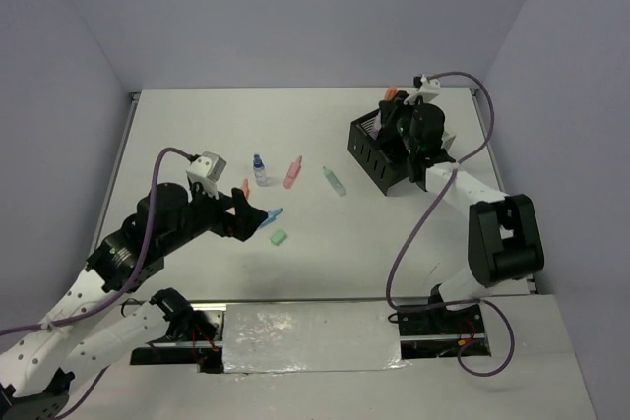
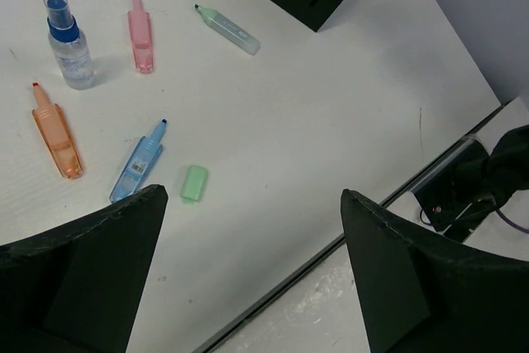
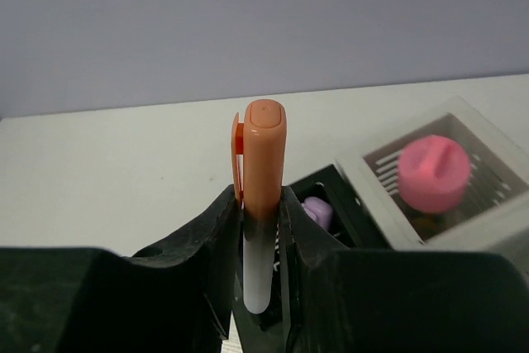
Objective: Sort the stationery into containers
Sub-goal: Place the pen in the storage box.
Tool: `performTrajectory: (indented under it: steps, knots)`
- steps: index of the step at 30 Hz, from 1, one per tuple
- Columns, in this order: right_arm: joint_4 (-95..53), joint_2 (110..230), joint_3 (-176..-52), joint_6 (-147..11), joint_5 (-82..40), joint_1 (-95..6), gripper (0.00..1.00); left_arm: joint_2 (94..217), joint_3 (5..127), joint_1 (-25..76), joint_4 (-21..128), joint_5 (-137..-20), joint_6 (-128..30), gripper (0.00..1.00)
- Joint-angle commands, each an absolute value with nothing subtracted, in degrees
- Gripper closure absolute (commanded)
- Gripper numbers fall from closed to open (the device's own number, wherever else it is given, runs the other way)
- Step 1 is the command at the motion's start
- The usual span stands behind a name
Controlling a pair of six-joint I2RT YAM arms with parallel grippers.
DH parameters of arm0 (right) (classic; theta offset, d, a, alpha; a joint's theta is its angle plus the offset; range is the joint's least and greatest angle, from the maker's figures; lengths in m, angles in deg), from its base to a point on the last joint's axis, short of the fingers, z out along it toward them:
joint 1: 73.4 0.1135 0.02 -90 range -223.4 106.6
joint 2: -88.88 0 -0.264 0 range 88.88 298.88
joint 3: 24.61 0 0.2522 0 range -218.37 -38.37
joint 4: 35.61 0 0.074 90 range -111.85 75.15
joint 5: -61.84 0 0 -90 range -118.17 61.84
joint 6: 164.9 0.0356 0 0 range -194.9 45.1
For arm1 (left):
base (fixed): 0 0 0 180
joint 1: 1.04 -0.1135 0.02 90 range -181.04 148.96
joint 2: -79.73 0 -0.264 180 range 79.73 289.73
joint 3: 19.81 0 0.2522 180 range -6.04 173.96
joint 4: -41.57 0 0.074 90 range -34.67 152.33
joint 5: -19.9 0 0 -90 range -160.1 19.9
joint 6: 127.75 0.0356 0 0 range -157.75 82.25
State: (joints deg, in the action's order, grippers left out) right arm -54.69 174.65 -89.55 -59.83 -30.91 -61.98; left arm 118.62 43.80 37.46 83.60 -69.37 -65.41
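The right tool [image 3: 261, 212] gripped an orange-capped white-barrelled highlighter [image 3: 264, 150] over the black mesh box [image 1: 370, 154] at upper right; the left tool [image 1: 256, 215] stood wide above the white surface [image 1: 325, 243].

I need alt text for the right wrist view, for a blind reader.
The right gripper holds an orange-capped highlighter upright. Beyond it, to the right, are a black container and a white container with a round pink item inside.
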Motion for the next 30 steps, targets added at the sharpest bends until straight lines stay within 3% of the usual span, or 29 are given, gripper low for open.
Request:
performTrajectory:
  steps: [1, 10, 22, 24, 26, 30]
  knots:
    - [-61.0, 178.7, -95.4, -61.3, -22.5, -62.1, 0.95, 116.6, 43.3, 37.5, 85.8, -71.2, -61.9, 0.01]
    - [-63.2, 184.2, -95.9, -61.2, -26.1, -62.3, 0.91, 109.4, 40.1, 37.5, 82.4, -75.7, -61.3, 0.01]
    - [-63.2, 186.0, -95.3, -60.6, -25.0, -64.0, 0.85, 109.1, 39.7, 37.6, 81.8, -78.0, -60.5, 0.01]
    - [-63.1, 185.8, -95.1, -60.3, -24.8, -64.0, 0.76, 108.8, 39.7, 37.6, 81.6, -78.4, -60.5, 0.01]
    - [-63.3, 185.4, -94.7, -60.1, -24.2, -64.2, 0.56, 108.6, 39.5, 37.5, 81.1, -79.8, -60.1, 0.01]
    - [-62.2, 181.9, -94.9, -60.0, -23.2, -64.1, 0.29, 108.3, 39.5, 37.6, 81.1, -79.9, -60.1, 0.01]
